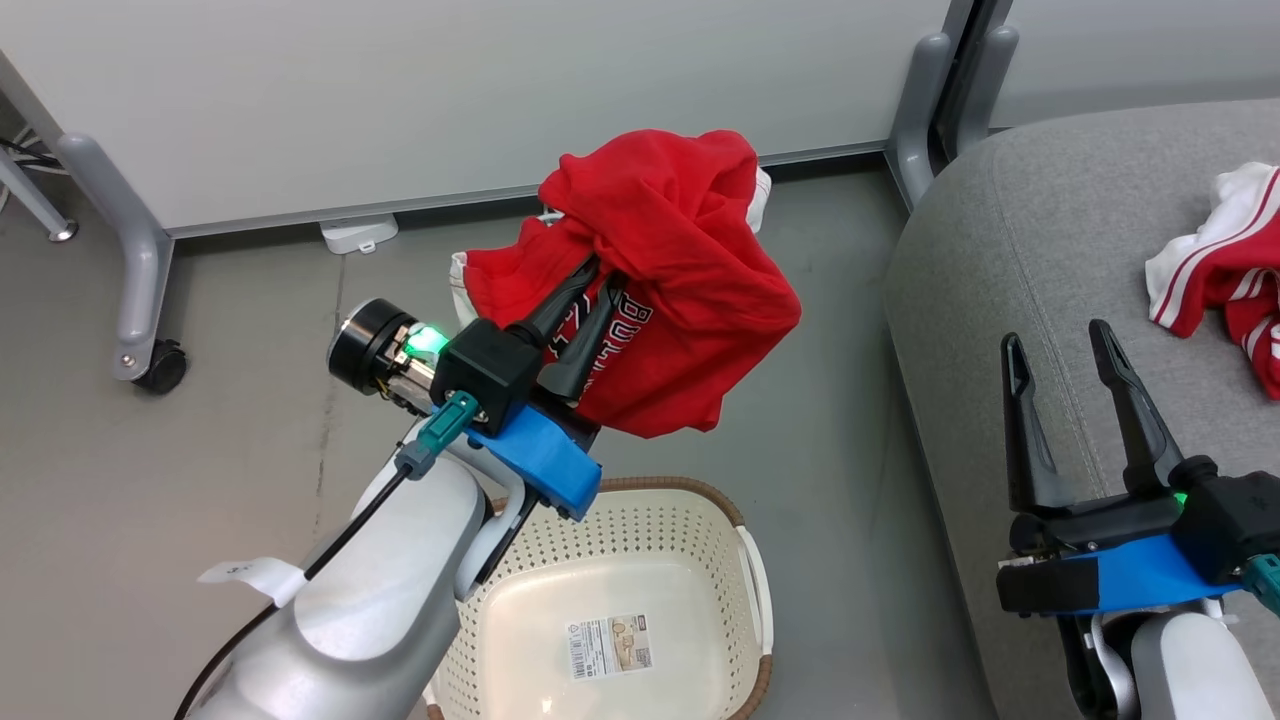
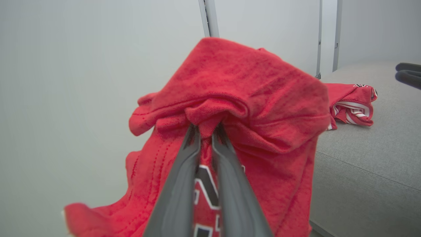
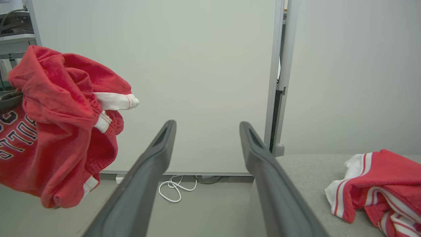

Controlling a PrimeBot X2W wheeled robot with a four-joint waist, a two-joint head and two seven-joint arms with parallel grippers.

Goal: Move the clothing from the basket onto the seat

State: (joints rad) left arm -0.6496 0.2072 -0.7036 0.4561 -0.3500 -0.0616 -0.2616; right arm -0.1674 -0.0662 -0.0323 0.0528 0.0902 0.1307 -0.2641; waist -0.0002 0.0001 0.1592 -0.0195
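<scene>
A red jersey [image 1: 680, 250] is pinched between the closed jaws of the left gripper [image 2: 206, 131] and draped over their tips, above the basket [image 1: 640, 495]. The right gripper [image 1: 1055, 333] is held wide open; beyond its jaws a second red garment [image 1: 1225, 270] lies on the seat [image 1: 1000, 260].

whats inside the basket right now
In the basket, a paper label lies on an otherwise bare floor. Its left side is covered by the left arm and cannot be seen.
</scene>
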